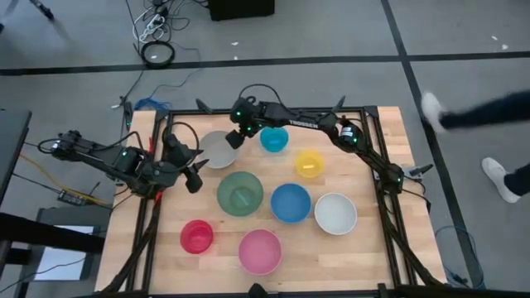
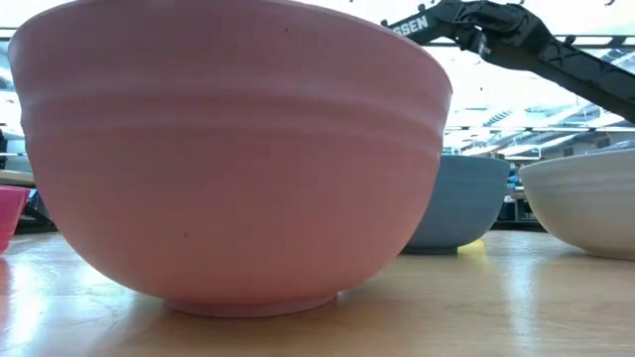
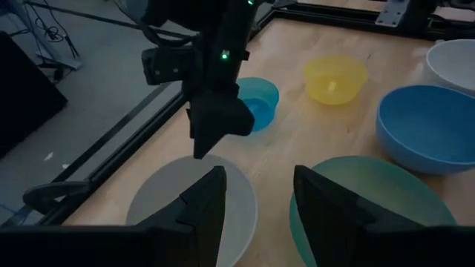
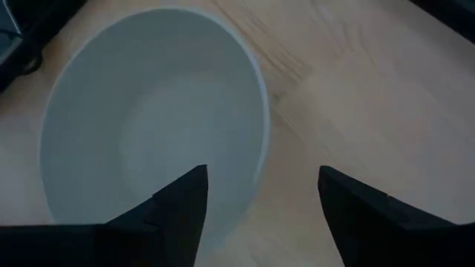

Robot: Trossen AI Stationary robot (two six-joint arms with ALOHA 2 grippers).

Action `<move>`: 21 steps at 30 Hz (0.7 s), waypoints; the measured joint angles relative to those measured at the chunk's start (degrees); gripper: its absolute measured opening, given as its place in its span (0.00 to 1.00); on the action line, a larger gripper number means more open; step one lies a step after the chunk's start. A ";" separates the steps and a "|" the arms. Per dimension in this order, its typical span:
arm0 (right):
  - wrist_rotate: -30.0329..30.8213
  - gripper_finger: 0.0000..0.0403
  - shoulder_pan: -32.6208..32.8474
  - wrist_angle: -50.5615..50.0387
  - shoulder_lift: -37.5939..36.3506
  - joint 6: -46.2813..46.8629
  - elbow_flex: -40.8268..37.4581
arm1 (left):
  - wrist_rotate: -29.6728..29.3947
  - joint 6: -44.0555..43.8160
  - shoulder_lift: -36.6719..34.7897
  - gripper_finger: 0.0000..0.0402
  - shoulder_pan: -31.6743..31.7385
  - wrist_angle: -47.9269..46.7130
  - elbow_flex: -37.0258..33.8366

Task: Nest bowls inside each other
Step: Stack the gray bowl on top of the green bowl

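Eight bowls stand upright on their bases on the wooden table: grey-beige, cyan, yellow, green, blue, white, red and pink. None sits inside another. My right gripper is open over the grey-beige bowl's right rim, one finger above the hollow and one above the table outside it; I see no touch. My left gripper waits open at the table's left, between the grey-beige bowl and the green bowl.
A black frame runs around the table's edges. In the low view the pink bowl fills the foreground and hides most of the table. A person's legs and shoes show on the floor to the right. Cables lie behind the table.
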 joint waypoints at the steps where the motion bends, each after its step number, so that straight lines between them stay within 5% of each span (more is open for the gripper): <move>1: 0.00 0.60 0.02 -0.13 0.00 0.00 0.00 | 0.00 0.00 0.00 0.42 0.00 0.00 0.00; 15: 0.34 0.57 1.19 0.85 4.59 0.38 -0.04 | 0.04 -0.31 0.09 0.42 -0.01 0.24 -0.02; 21: 0.00 0.31 0.80 1.63 4.43 0.38 -0.02 | 0.04 -0.31 0.09 0.42 0.00 0.44 -0.02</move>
